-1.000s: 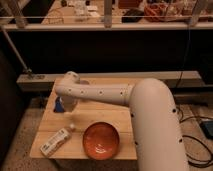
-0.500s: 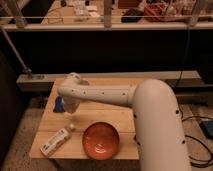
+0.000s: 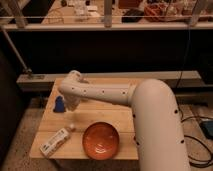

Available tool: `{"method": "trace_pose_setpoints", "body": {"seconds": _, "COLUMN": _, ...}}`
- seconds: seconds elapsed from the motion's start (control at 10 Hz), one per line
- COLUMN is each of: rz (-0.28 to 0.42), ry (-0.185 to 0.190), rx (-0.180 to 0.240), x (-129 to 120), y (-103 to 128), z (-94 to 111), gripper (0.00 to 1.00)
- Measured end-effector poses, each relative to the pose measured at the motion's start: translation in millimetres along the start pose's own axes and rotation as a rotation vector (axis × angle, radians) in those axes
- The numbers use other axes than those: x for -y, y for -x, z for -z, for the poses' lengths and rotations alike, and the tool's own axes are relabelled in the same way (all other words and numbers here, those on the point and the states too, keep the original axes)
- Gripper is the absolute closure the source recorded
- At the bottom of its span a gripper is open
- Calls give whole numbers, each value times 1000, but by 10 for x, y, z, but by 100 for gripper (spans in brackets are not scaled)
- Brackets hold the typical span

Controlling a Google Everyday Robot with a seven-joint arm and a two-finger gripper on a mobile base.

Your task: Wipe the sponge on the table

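The sponge (image 3: 59, 104), a small dark blue pad, lies near the left edge of the light wooden table (image 3: 115, 112). My white arm reaches in from the lower right across the tabletop. Its gripper (image 3: 69, 105) is at the arm's far end, right beside the sponge on its right side. The gripper is empty and opening above the table.
An orange bowl (image 3: 101, 140) sits at the table's front middle. A bottle with a white label (image 3: 55, 142) lies at the front left corner, with a small pale cap. A grey rail (image 3: 190, 77) runs behind the table. Cables lie on the floor at right.
The arm's end has barely shifted, and the sponge stays at the same spot by the table's left edge.
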State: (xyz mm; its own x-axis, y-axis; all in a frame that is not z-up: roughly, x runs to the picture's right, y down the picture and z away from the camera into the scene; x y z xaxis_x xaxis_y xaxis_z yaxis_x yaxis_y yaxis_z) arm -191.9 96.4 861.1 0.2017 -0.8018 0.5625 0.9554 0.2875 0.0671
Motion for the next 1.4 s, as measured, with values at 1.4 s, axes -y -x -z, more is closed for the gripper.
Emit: {"method": "trace_pose_setpoints", "body": {"seconds": 1.4, "rz": 186, "ry": -54, "rx": 41, "x": 1055, "y": -678, "z": -280, "gripper": 20}}
